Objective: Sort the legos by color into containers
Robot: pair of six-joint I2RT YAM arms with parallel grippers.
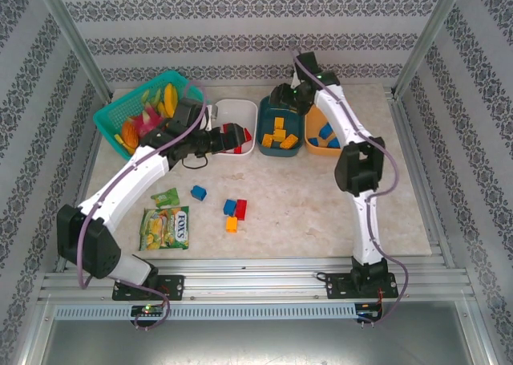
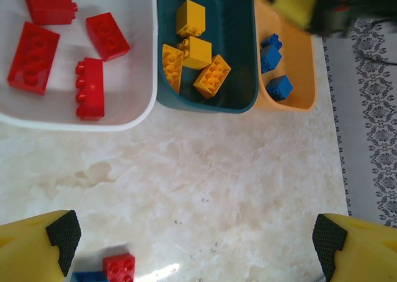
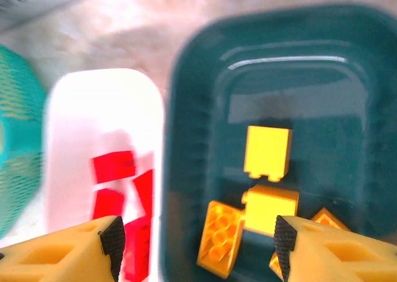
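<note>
Three containers stand in a row at the back: a white tub (image 1: 240, 108) (image 2: 133, 108) (image 3: 99, 108) with red legos (image 2: 34, 56), a dark teal tub (image 1: 266, 128) (image 2: 236, 40) (image 3: 192, 139) with orange-yellow legos (image 2: 198, 52) (image 3: 268, 152), and an orange tub (image 1: 314, 147) (image 2: 304, 77) with blue legos (image 2: 271, 52). My left gripper (image 1: 232, 139) (image 2: 195, 242) is open and empty by the white tub's near edge. The right gripper (image 1: 290, 100) (image 3: 198, 242) hangs open over the teal tub. Loose blue (image 1: 198, 192), blue (image 1: 230, 207), red (image 1: 241, 209) (image 2: 119, 268) and orange (image 1: 232, 224) legos lie on the table.
A teal lattice basket (image 1: 120, 112) (image 3: 15, 152) of fruit sits at the back left beside the white tub. Green snack packets (image 1: 164, 227) lie front left near the loose bricks. Metal frame posts and patterned walls ring the table.
</note>
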